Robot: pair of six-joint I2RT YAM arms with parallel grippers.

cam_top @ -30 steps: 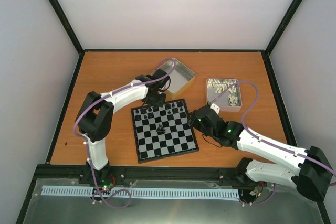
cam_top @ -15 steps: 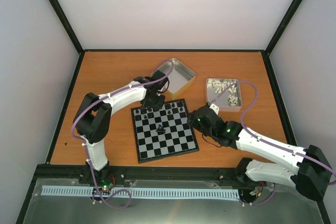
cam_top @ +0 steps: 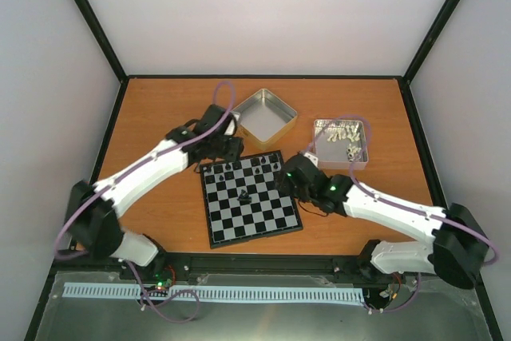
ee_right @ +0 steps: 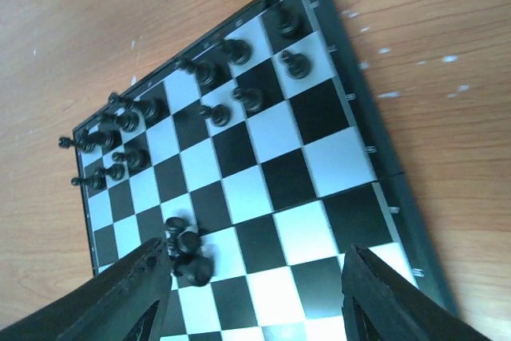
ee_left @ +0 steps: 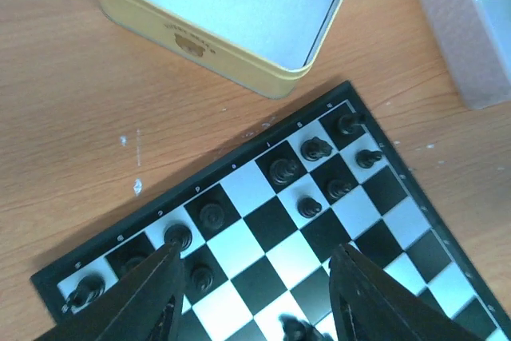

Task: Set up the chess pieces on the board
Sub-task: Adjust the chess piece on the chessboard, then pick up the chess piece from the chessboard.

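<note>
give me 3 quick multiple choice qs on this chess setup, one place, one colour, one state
1. Most black chess pieces stand on the board's: A far rows, B near rows, C right column.
2. The empty tin's outer wall is: A red, B yellow, C blue.
3. The left fingers are: A shut on a piece, B open and empty, C out of view.
Answers: 1 A, they line the edge beside the empty tin; 2 B, the left wrist view shows yellow; 3 B, wide apart with nothing between them.
</note>
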